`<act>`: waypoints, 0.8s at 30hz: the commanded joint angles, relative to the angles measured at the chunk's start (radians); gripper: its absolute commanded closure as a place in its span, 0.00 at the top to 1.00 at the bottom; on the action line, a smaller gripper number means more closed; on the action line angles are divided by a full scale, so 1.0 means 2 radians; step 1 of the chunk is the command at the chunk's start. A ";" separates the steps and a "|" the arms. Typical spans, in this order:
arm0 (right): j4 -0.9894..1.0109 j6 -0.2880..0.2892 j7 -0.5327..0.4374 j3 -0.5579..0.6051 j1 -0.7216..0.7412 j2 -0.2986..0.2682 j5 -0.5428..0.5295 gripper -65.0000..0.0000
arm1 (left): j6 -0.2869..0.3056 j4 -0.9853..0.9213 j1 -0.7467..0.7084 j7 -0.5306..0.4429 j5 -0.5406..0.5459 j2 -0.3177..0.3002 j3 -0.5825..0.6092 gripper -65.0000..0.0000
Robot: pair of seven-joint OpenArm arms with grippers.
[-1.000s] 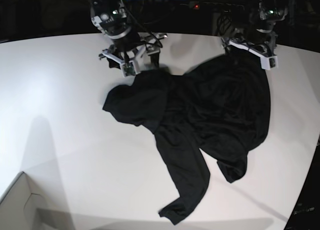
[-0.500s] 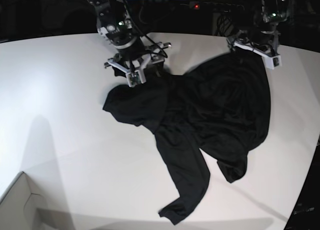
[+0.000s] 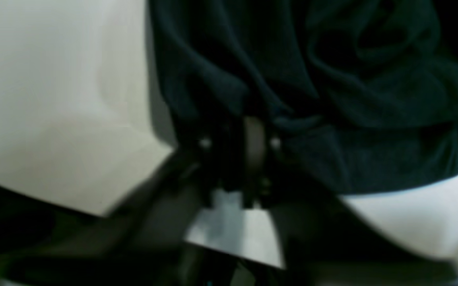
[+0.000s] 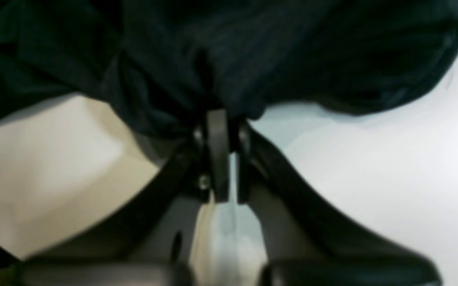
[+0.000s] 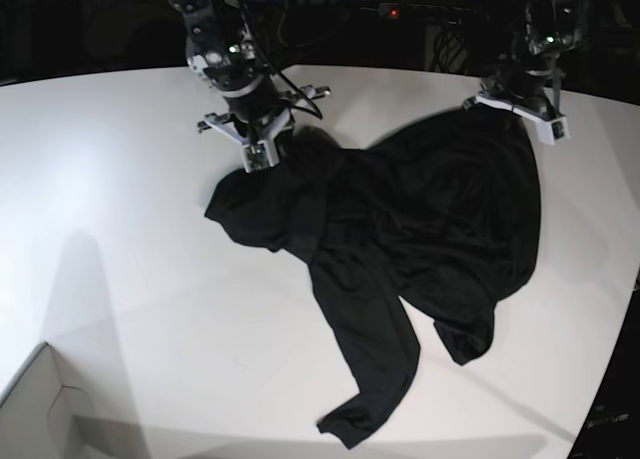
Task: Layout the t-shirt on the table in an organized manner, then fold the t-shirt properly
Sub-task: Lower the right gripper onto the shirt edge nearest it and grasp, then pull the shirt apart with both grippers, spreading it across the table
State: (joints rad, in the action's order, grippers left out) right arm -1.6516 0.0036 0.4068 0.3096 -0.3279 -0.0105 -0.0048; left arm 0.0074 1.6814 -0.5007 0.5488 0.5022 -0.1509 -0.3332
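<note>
Blurred close view. The left gripper (image 3: 253, 137) sits at centre, its jaws drawn together on a fold of the black t-shirt (image 3: 332, 79), which fills the frame from 12 to 3 o'clock in bunched creases. Bare white table (image 3: 54, 99) shows at 9 o'clock and again at 4 o'clock.

No text, label, brand, number or sign can be read in any view. The black shirt (image 5: 420, 219) is plain, the white bench (image 5: 120, 199) bears no marking, and both wrist views are too blurred to show any lettering.
</note>
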 commanded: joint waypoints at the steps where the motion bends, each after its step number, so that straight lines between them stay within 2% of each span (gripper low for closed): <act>1: -0.016 0.002 -0.011 -0.002 0.000 0.001 0.000 0.00 | -0.001 0.007 -0.002 0.017 0.002 0.000 0.000 0.03; 2: -0.026 0.002 -0.011 -0.002 -0.003 -0.005 0.000 0.00 | -0.001 0.009 -0.004 0.017 0.002 -0.001 0.000 0.00; 5: -0.070 0.002 -0.012 0.001 -0.021 -0.020 0.000 0.00 | -0.001 0.031 -0.007 0.017 0.002 -0.003 -0.006 0.00; 12: -0.173 0.002 -0.012 -0.019 -0.054 -0.031 0.000 0.00 | -0.001 0.093 -0.013 0.017 0.002 0.018 -0.095 0.00; 15: -0.184 0.002 -0.012 -0.026 -0.056 -0.032 0.000 0.00 | -0.001 0.099 -0.008 0.017 0.002 0.018 -0.125 0.00; 24: -0.182 0.002 -0.012 -0.088 -0.053 -0.030 0.000 0.00 | -0.001 0.099 -0.003 0.017 0.002 0.013 -0.132 0.00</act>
State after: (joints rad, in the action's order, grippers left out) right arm -1.9980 0.0040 0.4084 0.1349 -0.4355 -0.0666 -0.0074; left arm 0.0036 1.8606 -0.5117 0.6025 0.5022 -0.1154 -0.5911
